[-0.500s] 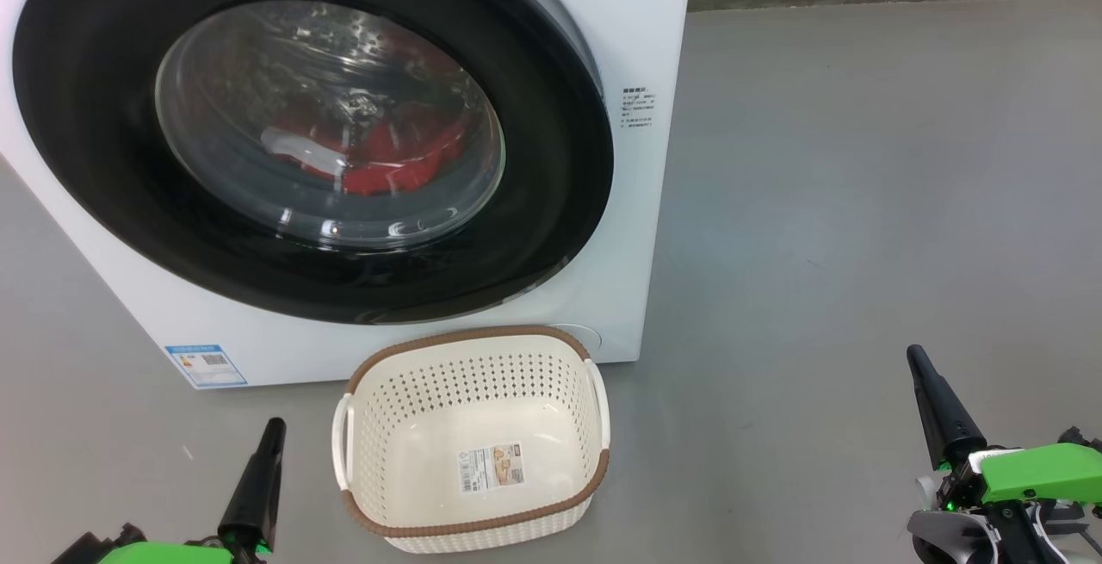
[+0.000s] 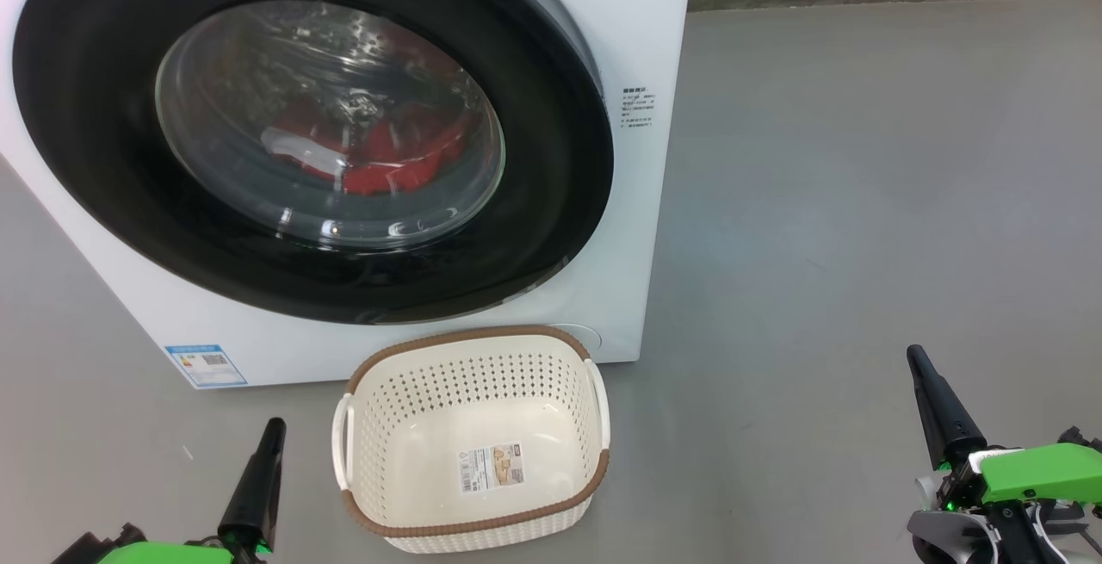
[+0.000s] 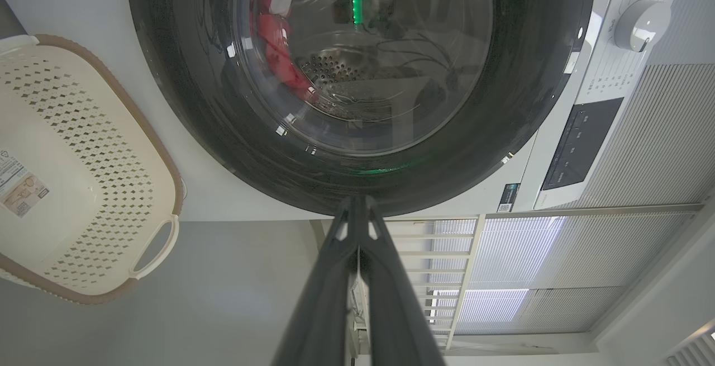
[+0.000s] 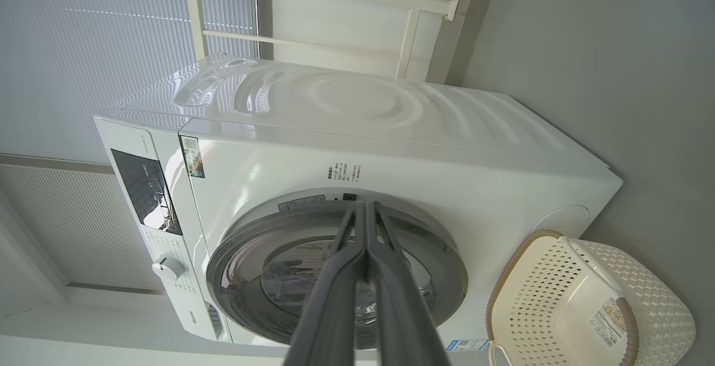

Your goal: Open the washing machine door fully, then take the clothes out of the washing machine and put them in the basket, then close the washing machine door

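The washing machine (image 2: 654,47) stands on the grey floor (image 2: 861,202) at the far left of the scene. The washing machine door (image 2: 103,202) lies shut flat against its front, its glossy black ring circling the bulging glass. Through that glass the clothes (image 2: 387,159) lie low in the drum, a red heap with a white panel at its left side (reflections on the glass blur the rest). A small blue label (image 2: 207,364) sits at the machine's lower left corner.

The basket (image 2: 469,336) stands upright on the floor just in front of the machine, below the door, with its far rim close to the white front panel. A paper label (image 2: 492,467) is stuck to its bare bottom.

The left claw (image 2: 274,426) is held level well above the floor, facing the machine, its two dark fingers pressed together and holding nothing. The right claw (image 2: 915,356) hangs well apart, off to the right over open floor, its fingers likewise pressed together and empty. Neither claw touches the door, the machine or the basket. In the left wrist view a round dial (image 3: 641,24) shows on the machine's control strip.
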